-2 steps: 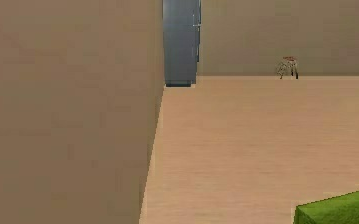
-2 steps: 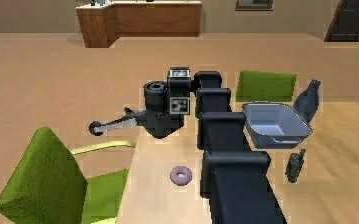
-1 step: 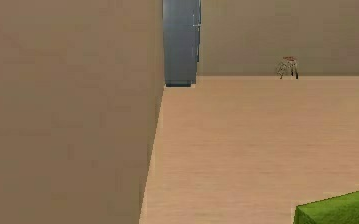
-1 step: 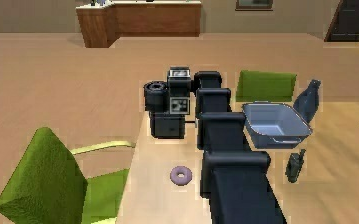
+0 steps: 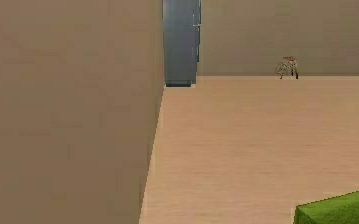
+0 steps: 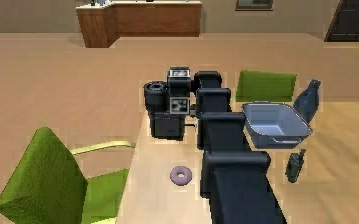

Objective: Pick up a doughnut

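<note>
We see the doughnut [image 6: 180,176], a pale purple ring, lying flat on the worktop [image 6: 155,205]. It sits between the worktop's left edge and the dark arm [image 6: 225,140], just beside the arm. The jaws stand farther out along the arm, over the worktop's far left corner. We cannot tell whether they are spread or pressed together, or whether they hold anything. A grey basin [image 6: 277,122] and a dark bottle [image 6: 307,98] stand toward the right edge. A green chair [image 6: 52,185] stands off the left edge.
</note>
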